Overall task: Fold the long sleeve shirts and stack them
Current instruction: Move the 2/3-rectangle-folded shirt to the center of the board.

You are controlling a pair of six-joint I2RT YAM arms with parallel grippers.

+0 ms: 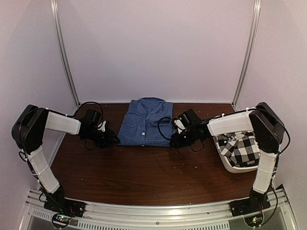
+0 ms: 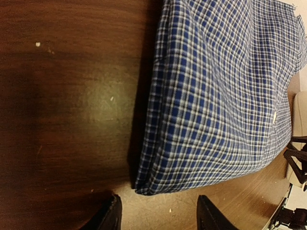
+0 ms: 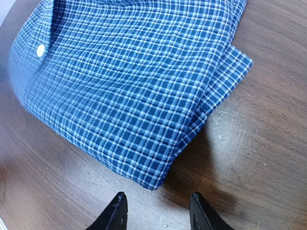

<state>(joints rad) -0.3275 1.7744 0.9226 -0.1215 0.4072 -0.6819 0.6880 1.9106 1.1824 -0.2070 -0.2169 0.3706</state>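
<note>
Left gripper (image 2: 160, 218) stands part open and empty, tips low over the table (image 2: 62, 120), just short of the near left corner of the blue shirt (image 2: 220, 96). I note the right gripper (image 3: 156, 215) in the same condition at the near right corner.

Risk one: each corner is a stack of layers, and jaws that close too high would take only the top one and peel the fold open.

Risk two: on the right side a lower layer (image 3: 240, 60) sticks out past the fold and could be missed or dragged.

Risk three: uneven pulls from the two arms would skew the packet.

Beside the right arm, the white tub (image 1: 237, 168) holds the black-and-white shirt (image 1: 242, 146), bunched and unfolded. A wide right swing could catch it.

Farther back, the blue shirt's collar (image 1: 151, 101) lies near the rear wall, so a forward shove could crumple it.
</note>
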